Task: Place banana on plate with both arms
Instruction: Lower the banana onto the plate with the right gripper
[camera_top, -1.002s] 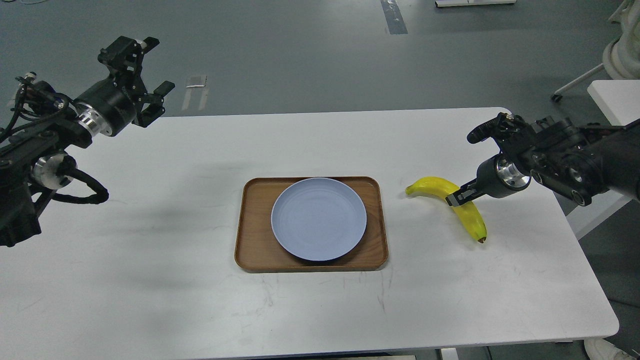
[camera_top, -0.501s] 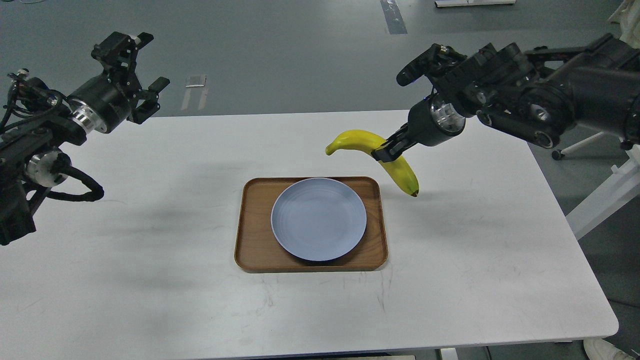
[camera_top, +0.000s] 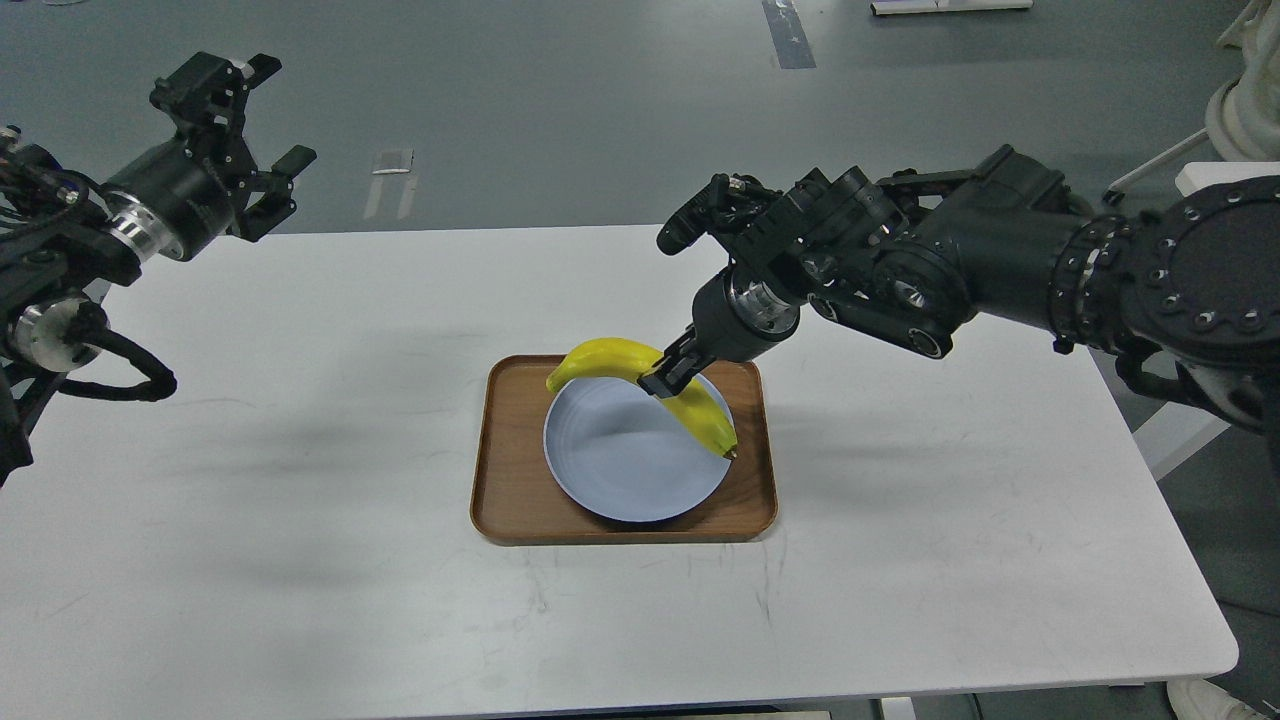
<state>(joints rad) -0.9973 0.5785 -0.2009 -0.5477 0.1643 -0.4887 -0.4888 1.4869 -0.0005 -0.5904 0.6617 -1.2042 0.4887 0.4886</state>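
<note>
Count, L to R: 2 arms, 1 tray, 1 plate, 1 banana. My left fingers (camera_top: 252, 128) hang far L above the table's back-left corner, spread wide, holding nothing. Mid-table sits the brown wooden tray (camera_top: 505, 490) w/ the pale blue plate (camera_top: 620, 470) inside it, filling most of the tray. The banana (camera_top: 600, 355) is over the plate's back-right part, stem end toward the L over the rim, dark tip low by the plate's R edge; can't tell if the tip touches. My right fingers (camera_top: 662, 381) are clamped on the banana's middle, arm reaching in from the R. White table (camera_top: 300, 560), faint scuffs near the front. Grey floor behind, w/ tape marks; white furniture legs at far R.
</note>
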